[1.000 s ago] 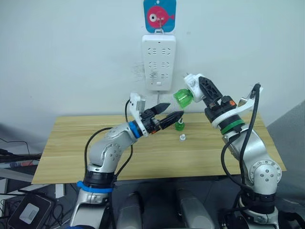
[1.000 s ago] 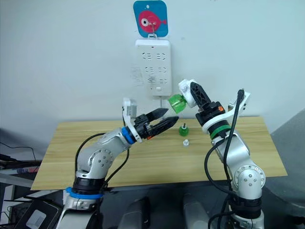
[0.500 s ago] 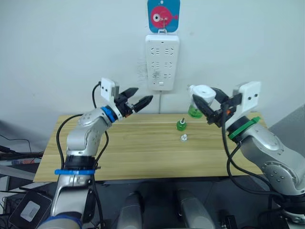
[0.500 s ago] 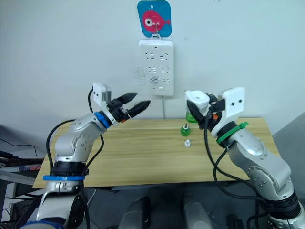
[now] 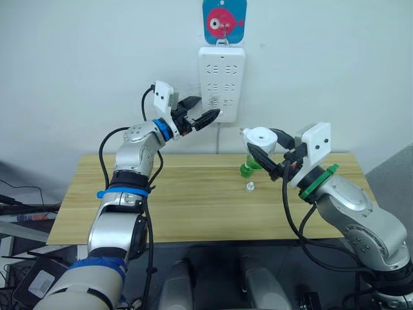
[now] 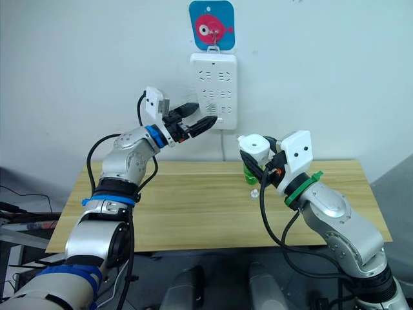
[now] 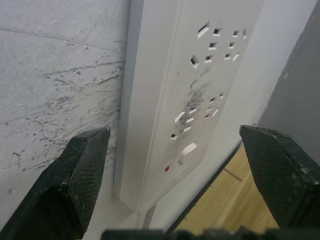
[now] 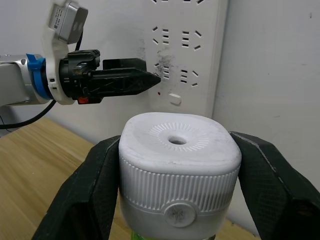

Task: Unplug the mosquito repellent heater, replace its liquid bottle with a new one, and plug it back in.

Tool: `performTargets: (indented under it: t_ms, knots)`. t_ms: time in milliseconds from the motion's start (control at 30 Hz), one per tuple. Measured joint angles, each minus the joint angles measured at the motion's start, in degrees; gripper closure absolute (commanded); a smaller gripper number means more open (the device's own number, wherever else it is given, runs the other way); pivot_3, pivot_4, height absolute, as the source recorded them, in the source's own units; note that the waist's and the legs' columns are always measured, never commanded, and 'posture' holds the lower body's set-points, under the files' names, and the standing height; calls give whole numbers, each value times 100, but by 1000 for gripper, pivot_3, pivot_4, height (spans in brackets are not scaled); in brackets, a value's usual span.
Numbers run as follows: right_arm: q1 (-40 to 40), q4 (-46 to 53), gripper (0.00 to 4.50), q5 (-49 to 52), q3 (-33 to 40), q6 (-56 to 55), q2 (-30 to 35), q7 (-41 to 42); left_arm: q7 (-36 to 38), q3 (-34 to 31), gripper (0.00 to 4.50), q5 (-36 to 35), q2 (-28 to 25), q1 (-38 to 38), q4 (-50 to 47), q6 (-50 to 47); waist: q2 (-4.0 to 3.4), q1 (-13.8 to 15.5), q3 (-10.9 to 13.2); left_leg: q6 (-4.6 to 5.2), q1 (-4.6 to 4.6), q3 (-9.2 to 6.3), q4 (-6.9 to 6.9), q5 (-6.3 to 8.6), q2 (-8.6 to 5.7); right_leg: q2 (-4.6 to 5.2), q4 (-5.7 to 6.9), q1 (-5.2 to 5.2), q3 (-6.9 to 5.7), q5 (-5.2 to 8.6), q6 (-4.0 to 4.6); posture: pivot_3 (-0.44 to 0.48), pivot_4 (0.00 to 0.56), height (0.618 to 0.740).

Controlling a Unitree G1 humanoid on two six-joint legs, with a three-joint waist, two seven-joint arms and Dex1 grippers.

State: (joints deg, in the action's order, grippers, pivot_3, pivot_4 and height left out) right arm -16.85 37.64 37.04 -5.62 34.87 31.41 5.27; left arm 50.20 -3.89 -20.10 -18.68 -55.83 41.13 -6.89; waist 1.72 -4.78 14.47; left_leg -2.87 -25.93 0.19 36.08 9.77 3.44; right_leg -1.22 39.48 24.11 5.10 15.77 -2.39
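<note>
Now right gripper (image 8: 177, 200) jaws clamping heater (image 8: 179, 170), left gripper (image 7: 175, 150) jaws wide apart, empty.

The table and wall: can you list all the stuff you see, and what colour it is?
Power strip: one, white, hanging on the wall above the table.
Fish hook: one, blue with a pink fish, on the wall above the power strip.
Heater: one, white, held above the table, a green bottle under it.
Green bottle: one, standing on the table, partly hidden.
Cap: one, small and white, on the table.
Table: one, light wood.
Left gripper: black, open, at the power strip.
Right gripper: black, shut on the heater.
</note>
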Motion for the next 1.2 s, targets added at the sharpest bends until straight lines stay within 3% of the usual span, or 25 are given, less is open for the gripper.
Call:
performTargets:
  t_ms: [200,300,533,600,867,1200]
  knots:
    - [4,39,1482,-137,6,92,-134,142,458,4,0,7,118,-363,149,110,1,-21,1,0,-3,2,-1,0,-3,0,-4,0,7,-1,-2,-166,225,740]
    - [-4,16,1482,-220,47,92,-201,229,575,-6,612,2,124,-381,150,95,1,-30,1,0,-2,-1,-2,0,1,-5,-2,1,5,-1,-2,-164,225,740]
    - [-811,-494,1482,-490,103,144,-640,259,517,-44,2835,128,126,-399,273,244,1,-39,1,0,-1,-1,-1,0,1,-5,1,1,5,-1,-1,-166,225,740]
    - [-1034,-720,1482,-677,96,134,-798,250,609,23,3159,202,162,-440,276,316,1,-34,1,0,-1,-2,0,0,1,-5,1,0,3,-1,-1,-166,225,740]
    - [-1348,-1517,1482,-1414,-24,-161,-1228,330,607,14,3160,251,161,-491,375,355,1,-33,1,0,1,0,5,0,-1,-3,10,0,6,-2,-3,-152,223,740]
    - [-1347,-1782,1482,-1897,-14,-476,-1593,469,607,2,3160,249,160,-493,374,317,1,-33,1,0,4,-1,5,-1,0,-4,16,0,5,-2,-3,-149,223,740]
